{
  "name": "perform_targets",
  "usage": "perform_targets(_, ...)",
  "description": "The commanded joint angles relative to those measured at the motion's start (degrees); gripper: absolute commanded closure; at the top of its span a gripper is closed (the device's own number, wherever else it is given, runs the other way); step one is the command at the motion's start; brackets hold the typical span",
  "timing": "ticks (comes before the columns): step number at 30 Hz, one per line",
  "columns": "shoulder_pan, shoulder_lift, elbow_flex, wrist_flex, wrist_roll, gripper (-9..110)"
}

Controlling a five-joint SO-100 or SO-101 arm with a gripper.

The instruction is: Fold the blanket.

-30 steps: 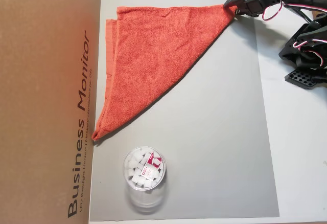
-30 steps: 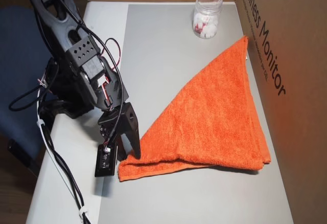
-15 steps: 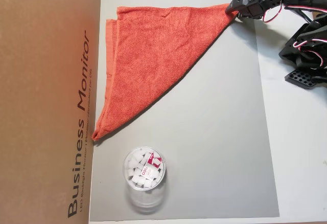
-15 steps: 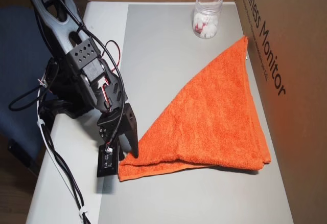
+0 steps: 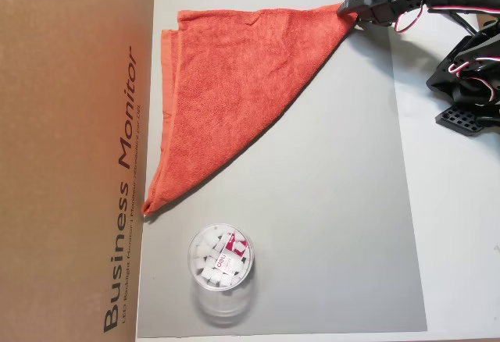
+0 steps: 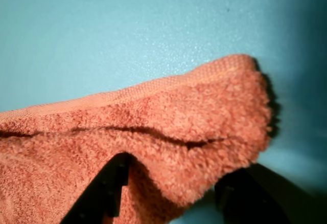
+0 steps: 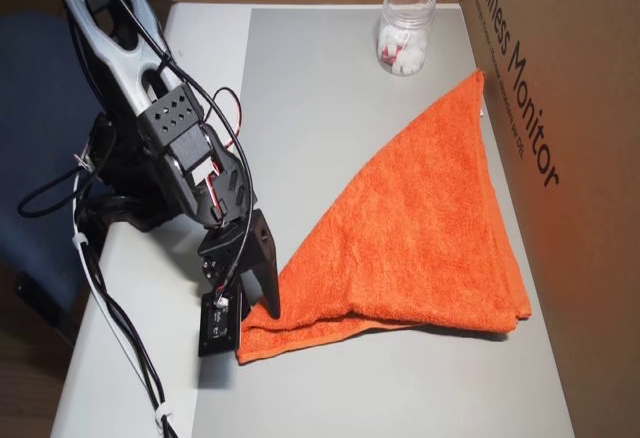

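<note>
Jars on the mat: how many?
1. The jar stands near the mat's lower left in an overhead view, below the blanket's tip and beside the box. None seems hidden.

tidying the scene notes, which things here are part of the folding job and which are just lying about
Part of the job:
- blanket, folded into a triangle
- end effector, fingers either side of one blanket corner

Just lying about:
- clear jar of white pieces
- cardboard box
- grey mat
</note>
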Motion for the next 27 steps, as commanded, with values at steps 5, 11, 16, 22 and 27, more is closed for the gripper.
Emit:
perform_targets(5,0.09,-0.88,-1.49,0.00,-0.79,90)
perform_targets(11,0.62,-0.88,-0.97,0.26,-0.79,100)
perform_targets(16,0.70,-0.88,-0.88,0.35,-0.79,102)
perform_targets(22,2.37,-0.79,-0.79,0.35,-5.98,102)
perform_targets(27,6.06,2.02,0.53,0.53,-10.90,102)
